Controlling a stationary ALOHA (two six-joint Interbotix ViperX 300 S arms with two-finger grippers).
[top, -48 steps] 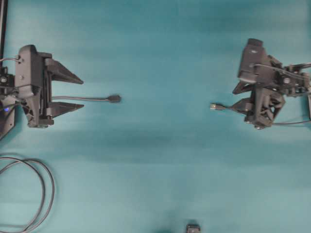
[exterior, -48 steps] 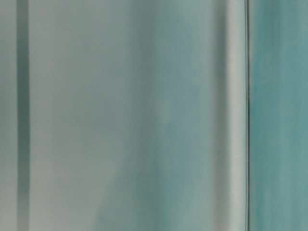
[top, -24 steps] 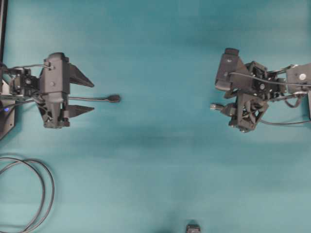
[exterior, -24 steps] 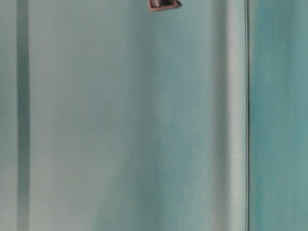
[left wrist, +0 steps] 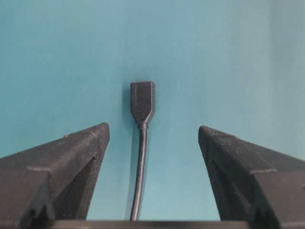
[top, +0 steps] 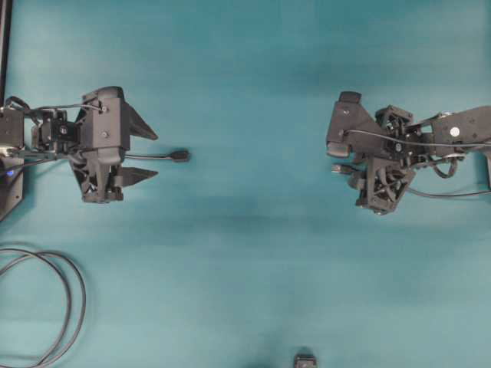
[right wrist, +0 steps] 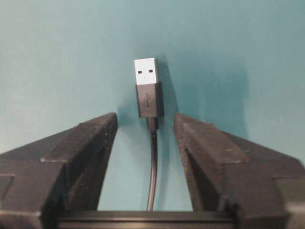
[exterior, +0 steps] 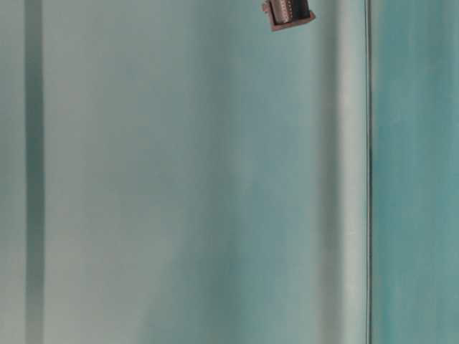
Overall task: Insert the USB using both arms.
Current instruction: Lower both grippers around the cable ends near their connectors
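Note:
The USB (right wrist: 147,88), a black plug with a silvery metal tip, lies flat on the teal table just beyond my right gripper's fingertips. My right gripper (right wrist: 145,117) is open and straddles its thin cable (right wrist: 153,162) with a gap on each side. From overhead, the USB (top: 337,169) pokes out to the left from under the right gripper (top: 354,172). The blunt black socket end (left wrist: 142,101) of the other cable lies ahead of my left gripper (left wrist: 152,129), which is wide open with the cable running between its fingers. Overhead, the socket (top: 180,156) sits just right of the left gripper (top: 156,156).
A coiled dark cable loop (top: 46,307) lies at the lower left. A small dark object (top: 305,359) sits at the bottom edge. A black frame bar (top: 6,46) runs along the left edge. The table-level view is blurred, with a dark piece (exterior: 287,14) at its top.
Both arms moved inward toward the middle. The left gripper advanced along its cable toward the socket. The right gripper slid over its cable up to the USB, and its jaws narrowed somewhat.

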